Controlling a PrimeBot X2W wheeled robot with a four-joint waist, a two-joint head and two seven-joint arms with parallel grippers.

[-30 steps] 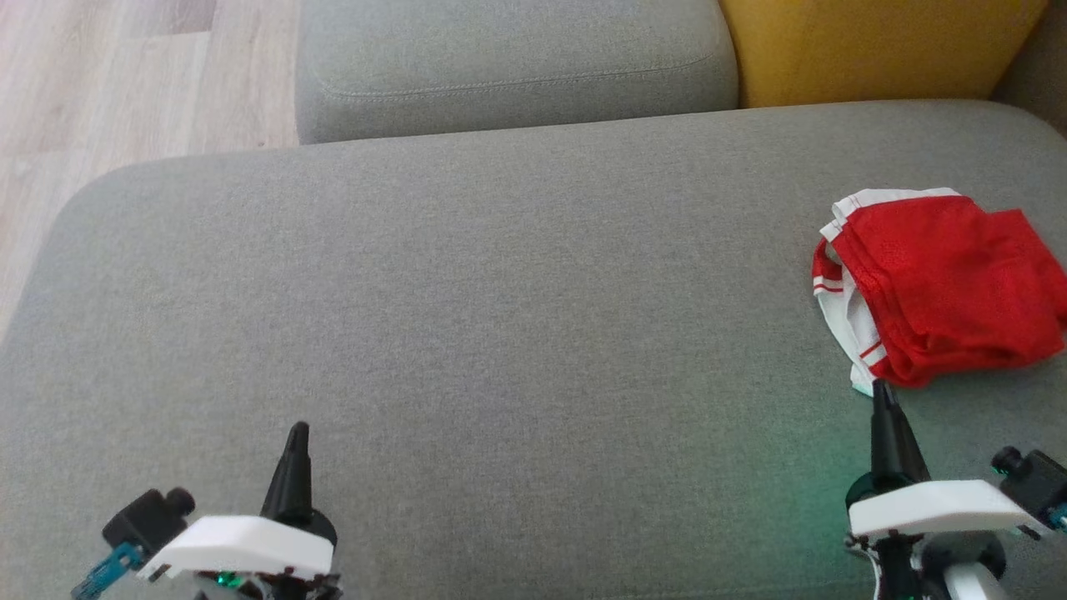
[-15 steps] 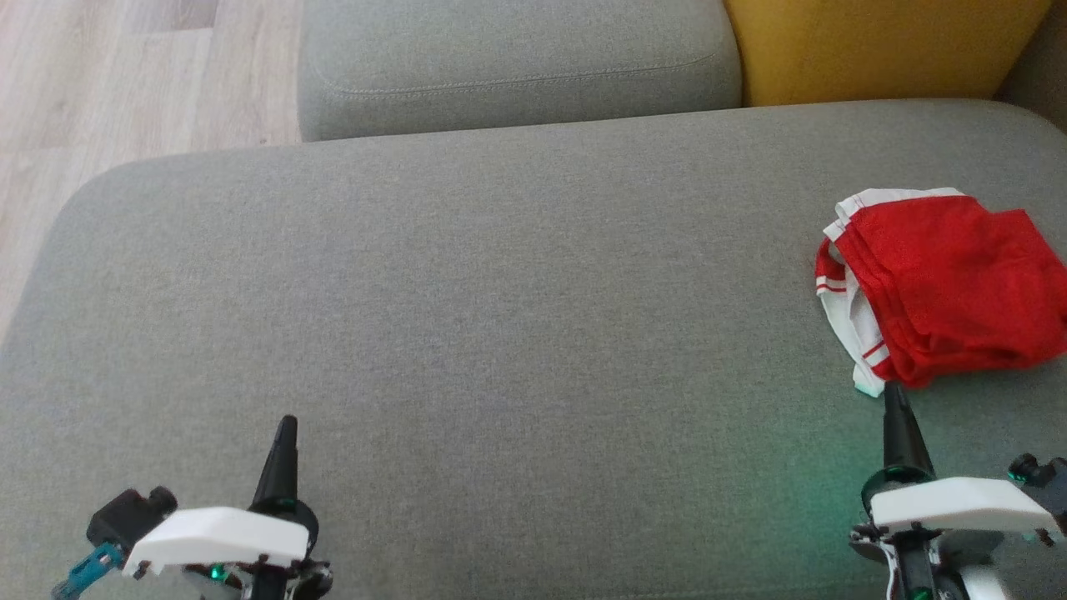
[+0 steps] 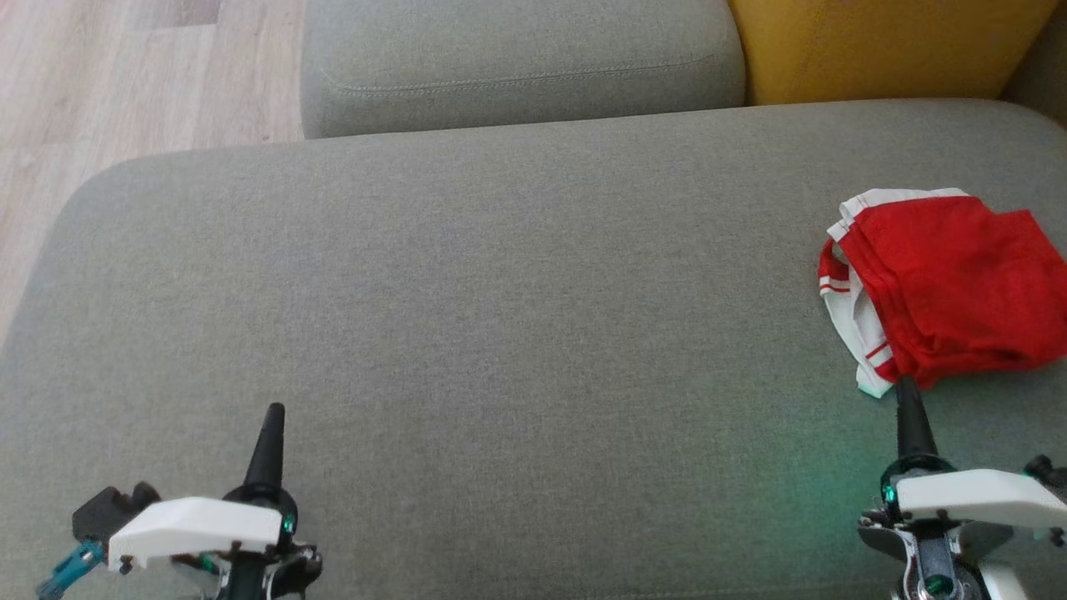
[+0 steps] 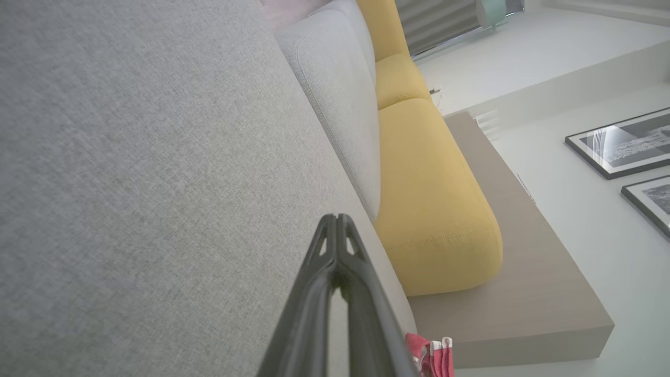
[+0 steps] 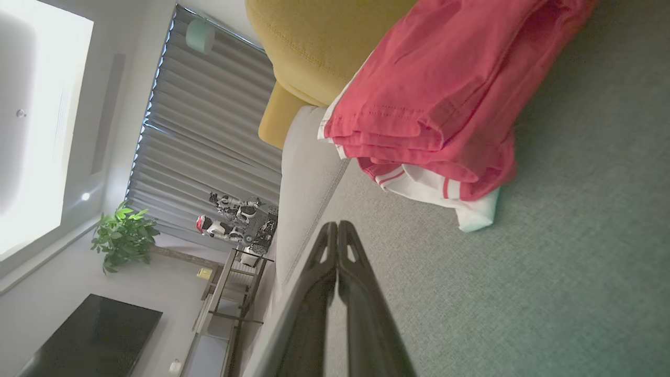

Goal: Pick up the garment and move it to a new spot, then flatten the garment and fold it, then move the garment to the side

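Note:
The garment [image 3: 950, 283], red with white striped trim, lies folded in a thick stack at the right end of the grey sofa seat [image 3: 500, 333]. The right wrist view shows the garment [image 5: 445, 99] close ahead, and a corner of it [image 4: 432, 356] peeks past the fingers in the left wrist view. My right gripper [image 3: 905, 390] is shut and empty, its tip just short of the garment's near white corner. Over the seat's front left my left gripper [image 3: 273, 412] is shut and empty too. Both wrist views show the fingertips pressed together: left gripper [image 4: 335, 219], right gripper [image 5: 333, 226].
A grey back cushion [image 3: 517, 58] and a yellow cushion [image 3: 884, 46] line the far edge of the seat. Wooden floor [image 3: 108, 75] lies beyond the seat's left end. The broad middle of the seat is bare fabric.
Both grippers have shifted a little, the left one drifting left and the right one slightly right. The garment lies as before.

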